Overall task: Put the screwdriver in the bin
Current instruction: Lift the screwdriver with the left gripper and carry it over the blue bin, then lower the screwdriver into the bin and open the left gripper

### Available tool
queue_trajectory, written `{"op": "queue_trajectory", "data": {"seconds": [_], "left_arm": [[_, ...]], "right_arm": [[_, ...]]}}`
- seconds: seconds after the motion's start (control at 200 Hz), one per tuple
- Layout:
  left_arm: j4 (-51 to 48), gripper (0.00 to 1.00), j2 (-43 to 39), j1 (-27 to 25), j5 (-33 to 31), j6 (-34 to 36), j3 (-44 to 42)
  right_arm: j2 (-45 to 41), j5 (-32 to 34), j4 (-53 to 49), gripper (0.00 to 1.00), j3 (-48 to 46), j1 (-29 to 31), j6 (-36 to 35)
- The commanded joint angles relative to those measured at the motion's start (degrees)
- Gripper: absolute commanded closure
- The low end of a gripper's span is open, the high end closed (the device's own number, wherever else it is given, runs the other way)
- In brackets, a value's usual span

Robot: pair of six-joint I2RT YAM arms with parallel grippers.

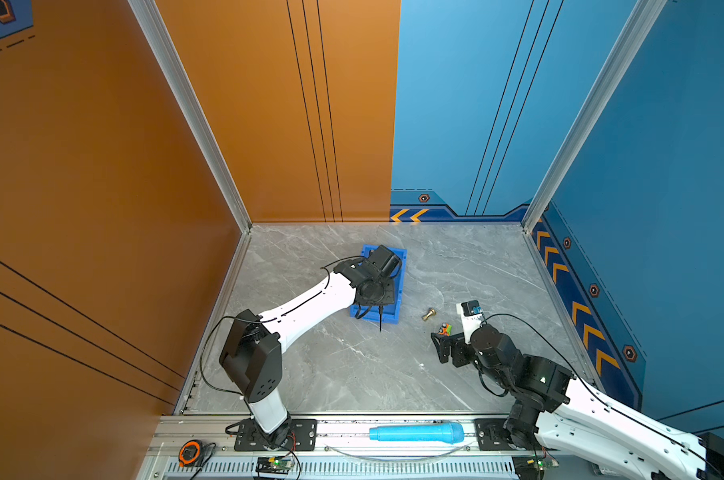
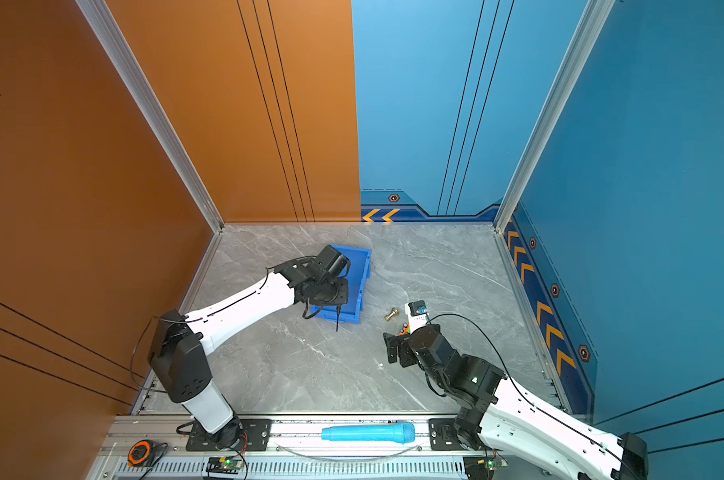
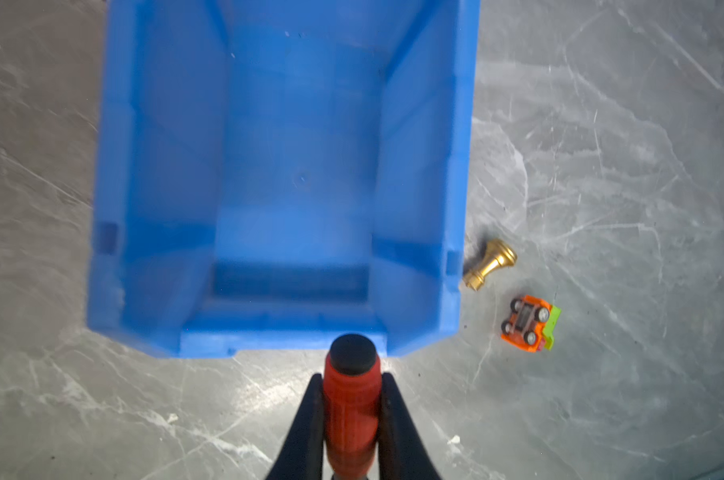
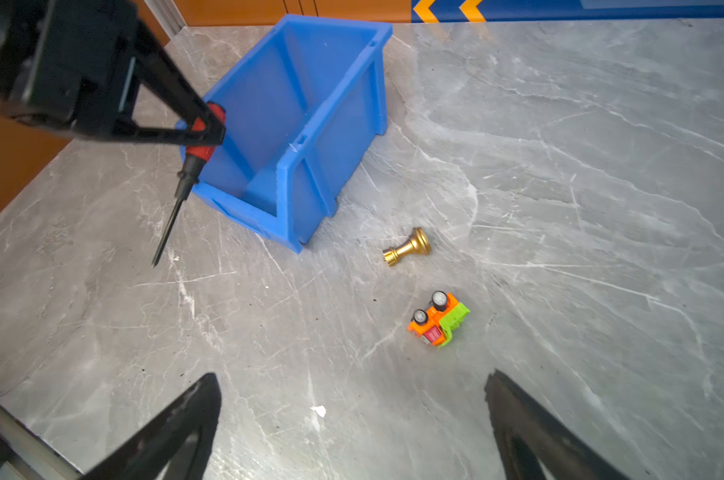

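1. Far left, on the front rail, lies an orange-and-black tape measure [image 1: 190,452]; any writing on it is too small for you to read.
2. Your left jaws are clamped tight on the screwdriver [image 3: 352,399]. The black fingers [image 3: 306,424] press either side of its red handle, and its black end cap faces the wrist camera.
3. The screwdriver [image 4: 185,174] hangs nearly upright, thin shaft down toward the grey marbled tabletop [image 1: 352,374]. It is just outside the bin's low front edge, not yet inside. You cannot tell whether the tip touches the tabletop.
4. The bin [image 3: 165,166], bright blue and open-topped, sits on the tabletop. In both top views your left wrist hangs over it and hides much of it. Its front lip lies between the screwdriver and the bin floor.
5. A light-blue tube [image 1: 416,432] rests on the front rail between the two arm bases.
6. Right of the bin, a brass fitting [image 4: 408,247] lies on its side, near the front corner but apart from it. Just beyond is an orange-and-green toy car [image 4: 437,318], tipped over with its wheels showing.
7. Your right jaws are spread wide and hold nothing, low over the tabletop near the toy car. The print on the white piece [image 2: 419,318] at that wrist is too small to read.
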Motion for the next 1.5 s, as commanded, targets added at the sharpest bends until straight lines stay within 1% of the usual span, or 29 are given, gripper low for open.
{"op": "queue_trajectory", "data": {"seconds": [0.0, 0.105, 0.305, 0.556, 0.826, 1.026, 1.442, 1.492], "left_arm": [[-1.30, 1.00, 4.10, 3.29, 2.05, 5.12, 4.82], [-1.31, 1.00, 9.12, 5.44, 2.46, 7.55, 9.83], [-1.31, 1.00, 18.63, 7.72, 3.55, 8.60, 18.45], [-1.22, 1.00, 26.04, 8.92, 2.70, 9.03, 23.00], [-0.53, 1.00, 30.16, 9.39, 0.70, 9.55, 24.02], [0.36, 1.00, 29.74, 9.89, -2.03, 9.01, 21.70], [2.03, 1.00, 30.37, 9.21, -4.41, 8.30, 18.20], [2.03, 0.96, 30.38, 9.07, -4.70, 8.20, 18.15]], "right_arm": [[4.28, -3.13, 6.52, 0.00, 2.95, 0.00, -4.01], [8.48, -4.33, 8.11, 0.00, 4.79, -1.32, -4.20], [13.22, -6.24, 9.36, 0.00, 7.34, -5.44, -3.37], [17.62, -6.97, 9.93, 0.00, 10.05, -8.92, -3.01], [18.92, -5.79, 9.84, 0.00, 11.06, -9.72, -2.35], [18.36, -5.40, 9.42, 0.00, 10.67, -9.91, -2.10], [16.23, -4.71, 7.96, 0.00, 10.57, -9.99, -2.68], [15.68, -4.56, 7.67, 0.00, 10.33, -9.96, -2.66]]}}
